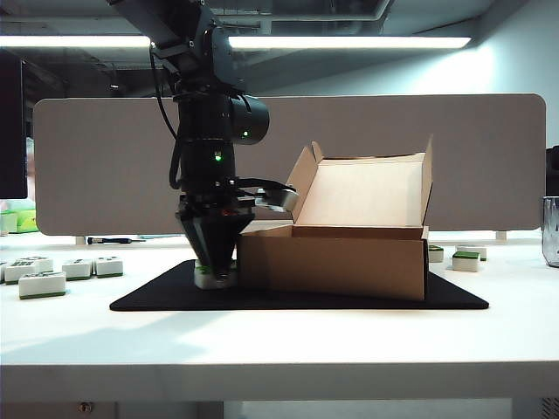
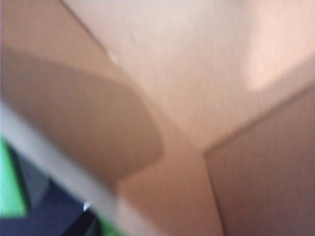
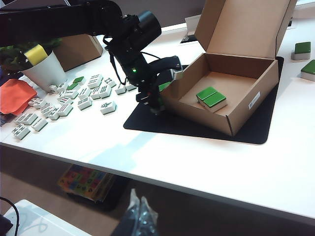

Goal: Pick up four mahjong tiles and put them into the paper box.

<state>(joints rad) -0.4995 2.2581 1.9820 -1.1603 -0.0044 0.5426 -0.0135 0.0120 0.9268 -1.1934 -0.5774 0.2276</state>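
The paper box (image 1: 349, 257) stands open on a black mat (image 1: 157, 297), its lid upright. Two green-backed mahjong tiles (image 3: 210, 97) lie side by side inside it. My left gripper (image 1: 215, 269) points straight down just outside the box's left wall, its fingers closed in on a mahjong tile (image 1: 215, 280) that rests on the mat. The left wrist view is blurred and shows mostly the cardboard wall (image 2: 197, 73). My right gripper (image 3: 139, 202) hangs shut and empty well above table height, far from the box.
Several white tiles with printed faces (image 3: 83, 96) lie left of the mat, beside a paper cup (image 3: 42, 73) and an orange cloth (image 3: 15, 96). More green-backed tiles (image 1: 465, 260) sit right of the box. A grey panel (image 1: 105, 166) stands behind.
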